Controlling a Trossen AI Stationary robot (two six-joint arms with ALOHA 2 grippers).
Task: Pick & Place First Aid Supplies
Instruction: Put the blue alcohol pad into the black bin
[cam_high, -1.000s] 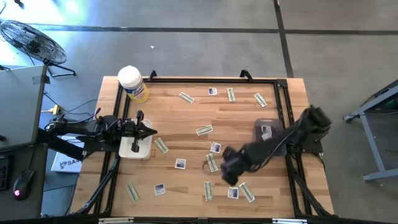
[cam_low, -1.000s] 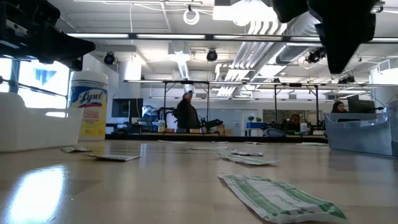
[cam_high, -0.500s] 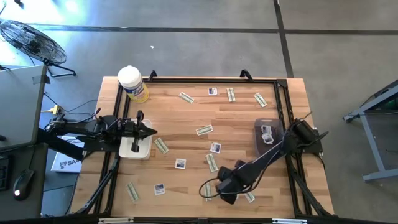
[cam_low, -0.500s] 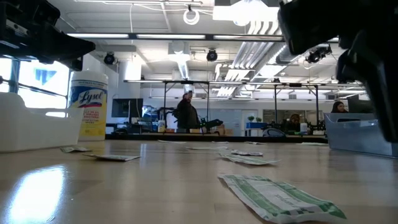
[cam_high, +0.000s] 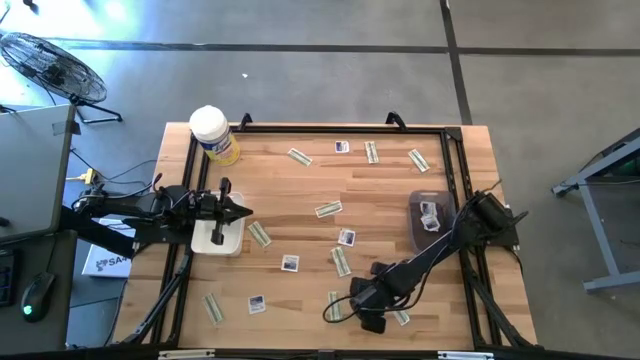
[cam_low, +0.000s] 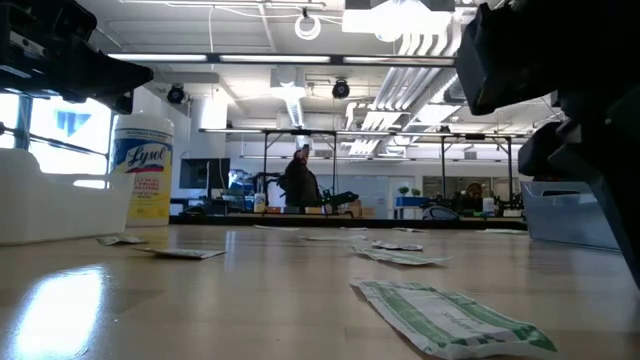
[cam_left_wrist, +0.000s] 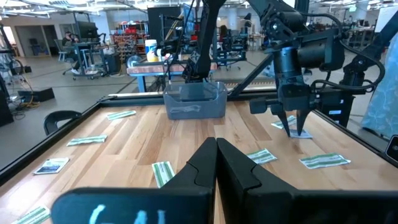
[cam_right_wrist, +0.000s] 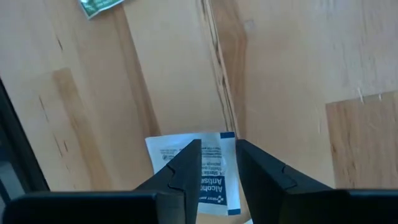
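Observation:
First aid supplies lie scattered flat on the wooden table (cam_high: 390, 190): white squares with blue print, such as one (cam_high: 346, 237), and greenish strips, such as one (cam_high: 341, 262). My right gripper (cam_right_wrist: 217, 147) points steeply down near the table's front edge (cam_high: 371, 316). It is open, with one finger over each side of a white square packet (cam_right_wrist: 163, 150). From the left wrist view this gripper (cam_left_wrist: 297, 127) stands just over that packet (cam_left_wrist: 305, 134). My left gripper (cam_left_wrist: 216, 158) waits at the table's left side (cam_high: 245, 211), level and shut on nothing. My right gripper comes at the white square packet (cam_right_wrist: 217, 163) from above, fingers pointing down over its middle. The packet lies flat on the table. Whether the fingertips (cam_right_wrist: 194, 155) touch it I cannot tell.
A grey bin (cam_high: 428, 222) with a packet in it stands at the right. A yellow canister (cam_high: 213, 135) with a white lid stands at the far left corner. A white bin (cam_high: 218, 238) lies under my left gripper. A strip (cam_low: 440, 315) lies close to the low camera.
My right gripper has come down and toward the table's near edge, from above the middle strips to just over the white square packet near the front. The packets lie where they were.

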